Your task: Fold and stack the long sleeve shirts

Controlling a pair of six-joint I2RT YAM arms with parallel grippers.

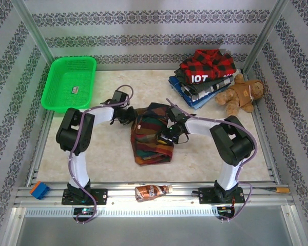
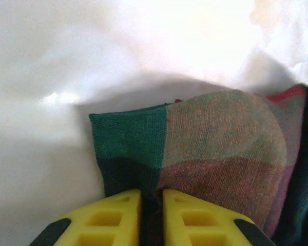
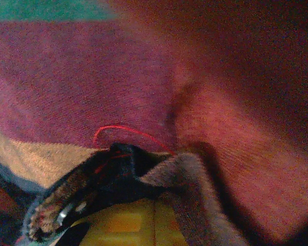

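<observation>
Where the left hand (image 2: 151, 200) meets the plaid shirt (image 1: 150, 148), its two yellow fingers (image 2: 113, 215) stand close together and clamp a dark green corner of the cloth between them. At the right side of the same shirt the right hand (image 3: 151, 223) is also closed. Red and purple folds bunch over it, so it seems to pinch the shirt, although this view is dark and very close. The plaid shirt lies crumpled in the middle of the desk (image 1: 102, 159), between the two arms. Behind this shirt and to its right rests a stack of folded shirts (image 1: 203, 77), with a red-black check one on top. A brown teddy bear (image 1: 241, 95) lies just beside the stack, farther right of the plaid shirt. Behind the plaid shirt to its left sits a green basket (image 1: 69, 82). In front of the plaid shirt, at the near edge, a brown bottle (image 1: 153, 191) lies on its side.
</observation>
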